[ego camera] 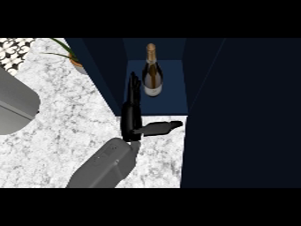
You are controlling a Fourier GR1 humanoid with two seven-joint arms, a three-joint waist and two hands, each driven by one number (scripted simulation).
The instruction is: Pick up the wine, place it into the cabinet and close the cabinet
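The wine bottle (pixel 152 75) stands upright on the blue floor of the open cabinet (pixel 172 95), its gold-foiled neck pointing to the back. My left hand (pixel 131 115) is just left of and in front of the bottle, at the cabinet's left wall. Its fingers are straight and point into the cabinet, and the thumb sticks out to the right over the counter. Nothing is in the hand, and a small gap separates it from the bottle. My right hand does not show.
The cabinet's dark door (pixel 250 110) stands open and fills the right side. A potted plant (pixel 74 59) sits at the back left. A grey rounded appliance (pixel 6 99) lies at the left on the marble counter (pixel 55 141).
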